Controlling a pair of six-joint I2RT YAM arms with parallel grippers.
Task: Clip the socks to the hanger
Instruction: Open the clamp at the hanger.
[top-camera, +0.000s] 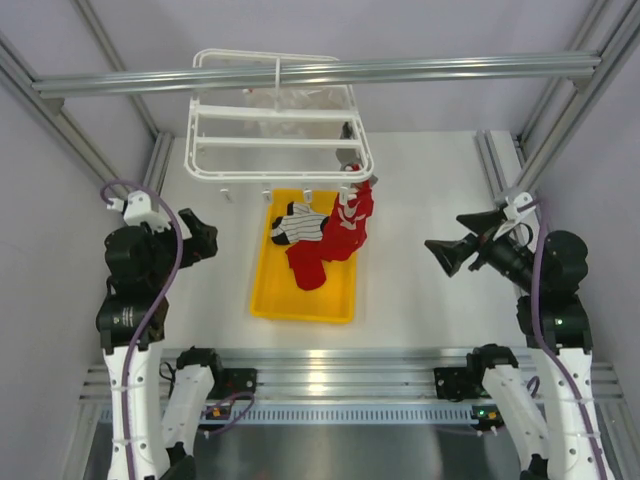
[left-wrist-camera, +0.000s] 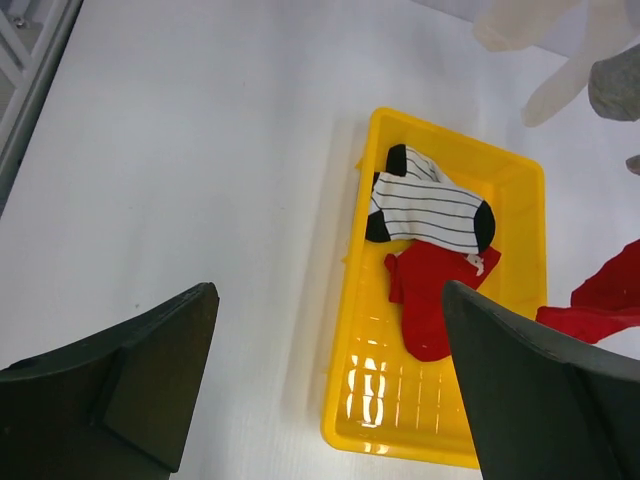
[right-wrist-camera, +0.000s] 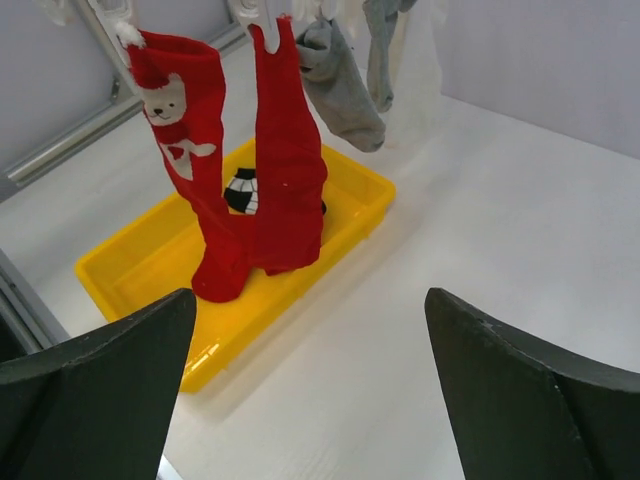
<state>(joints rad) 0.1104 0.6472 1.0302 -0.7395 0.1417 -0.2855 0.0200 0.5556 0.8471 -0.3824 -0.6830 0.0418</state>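
Both my grippers are wide open and hold nothing. The left gripper (left-wrist-camera: 325, 330) looks down at the tray (left-wrist-camera: 345, 400), and the right gripper (right-wrist-camera: 310, 320) faces the hanger (top-camera: 270, 112) from the side. The hanger hangs by its hook from the beam (top-camera: 320, 74), above the far end of the tray.

Two red socks (right-wrist-camera: 290, 170) are already clipped at its near right corner and hang down over the tray. Grey socks (right-wrist-camera: 345, 90) hang behind them. In the tray lie a striped sock (left-wrist-camera: 425, 205) and, touching it, one red sock (left-wrist-camera: 430, 300). I judge the task is about half done, and these two are left to clip.

The table (top-camera: 420, 290) is white, flat and smooth. Pale walls (top-camera: 600, 190) and aluminium rails (top-camera: 75, 132) close the space on the sides.
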